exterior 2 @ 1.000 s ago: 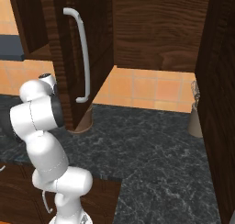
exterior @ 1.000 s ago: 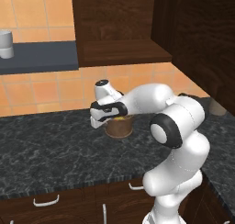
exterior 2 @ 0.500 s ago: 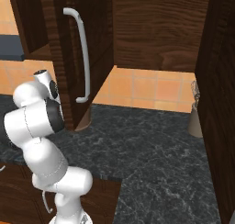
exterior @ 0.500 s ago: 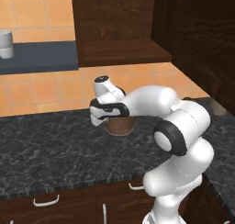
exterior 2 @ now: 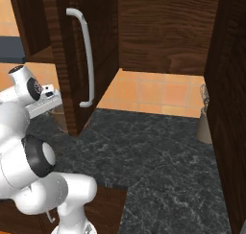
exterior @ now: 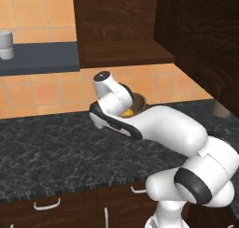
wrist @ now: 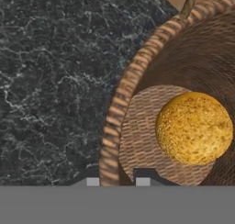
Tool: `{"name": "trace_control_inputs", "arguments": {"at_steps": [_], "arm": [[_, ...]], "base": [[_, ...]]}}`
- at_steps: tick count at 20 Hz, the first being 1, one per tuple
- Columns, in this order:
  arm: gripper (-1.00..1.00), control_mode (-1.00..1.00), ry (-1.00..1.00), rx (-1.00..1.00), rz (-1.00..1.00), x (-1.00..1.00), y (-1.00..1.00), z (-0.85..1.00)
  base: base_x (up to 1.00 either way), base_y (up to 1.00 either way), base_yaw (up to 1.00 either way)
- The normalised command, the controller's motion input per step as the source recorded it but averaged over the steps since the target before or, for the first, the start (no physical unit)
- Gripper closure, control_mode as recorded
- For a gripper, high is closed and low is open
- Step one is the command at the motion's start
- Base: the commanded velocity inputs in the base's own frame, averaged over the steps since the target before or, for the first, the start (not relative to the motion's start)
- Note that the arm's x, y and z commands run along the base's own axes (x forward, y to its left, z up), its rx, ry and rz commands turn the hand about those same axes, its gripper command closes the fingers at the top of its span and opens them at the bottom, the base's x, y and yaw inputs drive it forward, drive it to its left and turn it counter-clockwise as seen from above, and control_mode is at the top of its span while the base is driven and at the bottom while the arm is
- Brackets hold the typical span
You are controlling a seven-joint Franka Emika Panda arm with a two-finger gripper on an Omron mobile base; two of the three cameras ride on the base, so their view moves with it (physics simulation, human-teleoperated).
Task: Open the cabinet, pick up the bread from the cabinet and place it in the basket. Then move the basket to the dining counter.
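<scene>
While the bread (wrist: 194, 128) lies on the basket (wrist: 117, 108) floor | basket is being lifted off black marbled counter (exterior: 51, 152) — below the open cabinet (exterior 2: 65, 60) | gripper (wrist: 118, 182) jaws pinched on the basket rim.

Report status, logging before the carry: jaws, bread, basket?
Jaws shut on basket rim. Bread inside, on basket floor. Basket being lifted off black counter; cabinet door open nearby.

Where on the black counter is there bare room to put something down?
The black counter is bare left of the basket, up to the tiled wall. It is also bare between the open cabinet door and the beige holder. Around the basket, which holds the bread, the arm crowds it.
</scene>
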Motion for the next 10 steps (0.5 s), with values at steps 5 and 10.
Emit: {"name": "trace_control_inputs", "arguments": {"at_steps": [5,10], "arm": [[1.00,-1.00,0.00,0.10,0.00,-0.77,-0.36,0.46],[1.00,-1.00,0.00,0.17,0.00,-0.48,-0.40,0.39]], "base": [[0.00,0.00,0.00],[0.00,0.00,0.00]]}}
